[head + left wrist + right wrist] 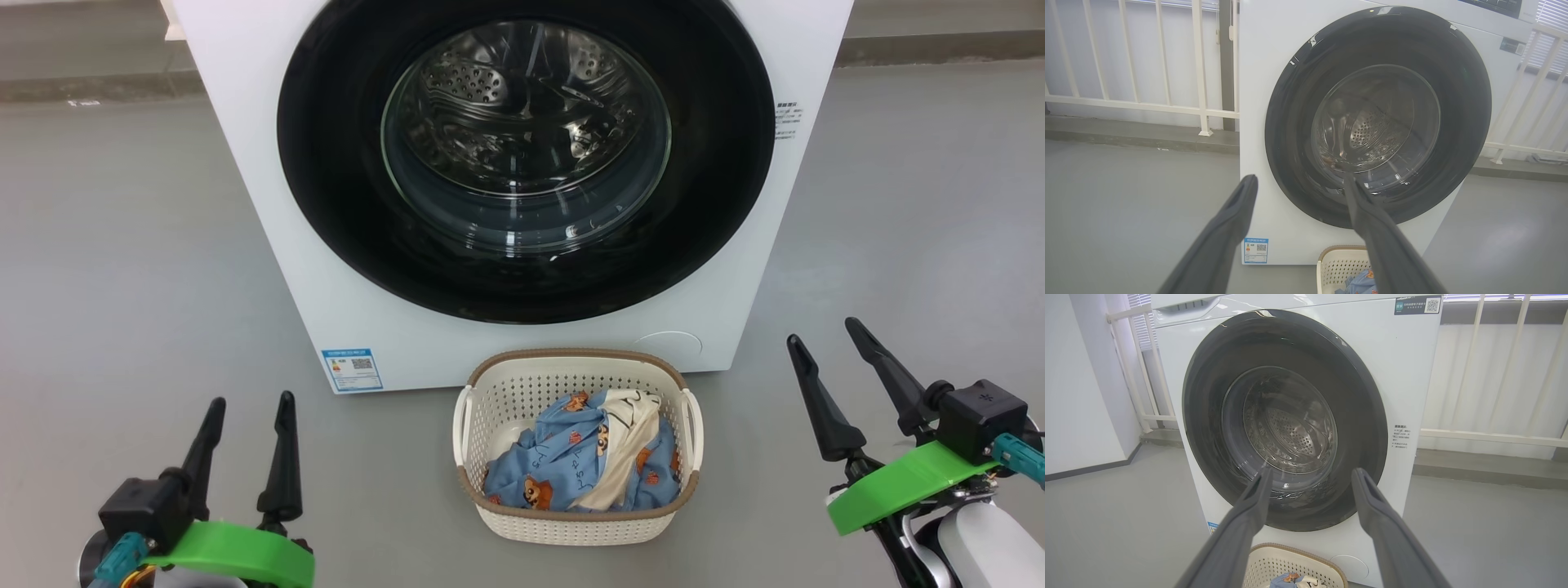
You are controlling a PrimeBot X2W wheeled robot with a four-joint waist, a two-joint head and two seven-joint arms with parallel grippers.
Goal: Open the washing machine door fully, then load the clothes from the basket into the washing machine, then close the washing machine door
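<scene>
With the washing machine door (326,163) shut and the clothes (571,457) in the basket (571,356), the left gripper (252,399) and right gripper (821,330) hover, jaws spread

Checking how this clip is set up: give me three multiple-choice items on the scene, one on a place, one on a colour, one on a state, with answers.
1. Where does the basket stand?
A) on the floor before the washing machine
B) on top of it
C) inside the drum

2. What colour is the rim of the door?
A) white
B) black
C) red

3. How is the door?
A) swung wide open
B) removed
C) shut

1 A: it sits on the grey floor below the door.
2 B: a glossy black ring surrounds the glass.
3 C: it lies flush against the machine's front.
</scene>
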